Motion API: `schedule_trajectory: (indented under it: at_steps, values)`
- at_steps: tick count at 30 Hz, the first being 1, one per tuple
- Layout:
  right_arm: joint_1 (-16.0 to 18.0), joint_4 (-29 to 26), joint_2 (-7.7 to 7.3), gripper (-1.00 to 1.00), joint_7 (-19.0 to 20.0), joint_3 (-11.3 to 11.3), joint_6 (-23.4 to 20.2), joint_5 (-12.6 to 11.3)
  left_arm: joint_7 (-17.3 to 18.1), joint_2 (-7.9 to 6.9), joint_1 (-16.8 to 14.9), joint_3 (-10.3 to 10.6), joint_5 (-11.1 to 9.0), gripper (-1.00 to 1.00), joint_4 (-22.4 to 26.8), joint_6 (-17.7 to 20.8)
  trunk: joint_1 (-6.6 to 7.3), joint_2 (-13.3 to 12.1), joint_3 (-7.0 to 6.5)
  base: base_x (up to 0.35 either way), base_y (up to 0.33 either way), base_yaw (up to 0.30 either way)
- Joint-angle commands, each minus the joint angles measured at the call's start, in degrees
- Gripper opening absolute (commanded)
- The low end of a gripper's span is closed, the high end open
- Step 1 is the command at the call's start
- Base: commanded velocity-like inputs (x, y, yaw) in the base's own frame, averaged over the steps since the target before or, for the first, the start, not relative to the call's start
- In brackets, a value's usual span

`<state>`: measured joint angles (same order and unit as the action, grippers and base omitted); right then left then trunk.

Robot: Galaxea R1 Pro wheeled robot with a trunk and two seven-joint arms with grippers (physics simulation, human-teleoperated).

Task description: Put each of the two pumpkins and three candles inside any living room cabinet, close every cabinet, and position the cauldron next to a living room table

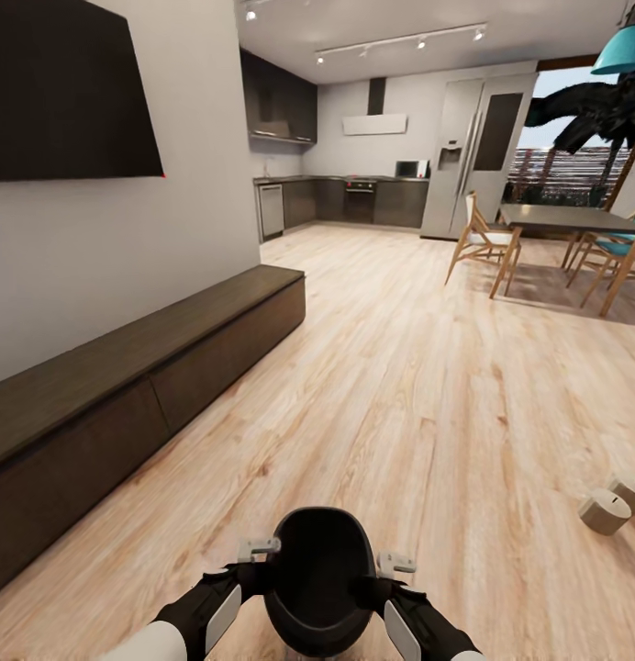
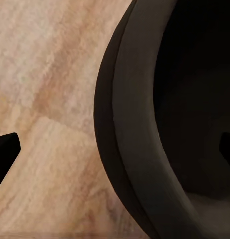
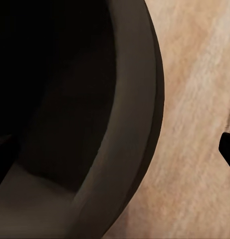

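The cauldron (image 1: pixel 319 580), black and round, sits low in the head view between my two arms, over the wood floor. My left gripper (image 1: pixel 260 548) is at its left rim and my right gripper (image 1: pixel 395 562) at its right rim. In the left wrist view the left gripper (image 2: pixel 119 149) is open astride the cauldron rim (image 2: pixel 129 139), one finger outside and one inside. The right gripper (image 3: pixel 115 149) straddles the rim (image 3: pixel 137 114) the same way, open. Two candles (image 1: pixel 604 510) stand on the floor at the right. The cabinet (image 1: pixel 152 367) runs along the left wall, its fronts shut. Pumpkins are out of view.
A black TV (image 1: pixel 65 87) hangs above the cabinet. A dark dining table (image 1: pixel 574 218) with wooden chairs (image 1: pixel 483 240) stands at the back right, and a kitchen with a fridge (image 1: pixel 478 151) lies beyond. Wood floor (image 1: pixel 391 367) stretches ahead.
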<state>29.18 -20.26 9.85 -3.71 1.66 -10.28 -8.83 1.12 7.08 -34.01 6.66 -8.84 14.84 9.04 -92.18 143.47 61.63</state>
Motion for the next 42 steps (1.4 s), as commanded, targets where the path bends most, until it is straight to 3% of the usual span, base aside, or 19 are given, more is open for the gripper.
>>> schedule_trajectory:
  at_steps: [1, 9, 42]
  values:
    - [0.00, -0.13, 0.00, 1.00, -0.33, 0.19, -0.28, -0.57, -0.05, -0.04, -0.02, 0.46, -0.61, 1.00, 0.11, 0.36, -0.01, 0.04, 0.28, 0.000, 0.000, 0.000]
    - [0.00, -0.13, 0.00, 1.00, -0.33, 0.19, -0.27, -0.57, -0.06, -0.04, -0.03, 0.46, -0.57, 1.00, 0.11, 0.32, -0.22, 0.14, 2.05, 0.000, 0.000, 0.000]
    - [0.00, -0.09, 0.00, 1.00, -0.33, 0.19, -0.26, -0.59, 0.02, -0.09, -0.02, 0.46, -0.62, 1.00, 0.11, 0.02, -0.22, 0.14, 2.05, 0.000, 0.000, 0.000]
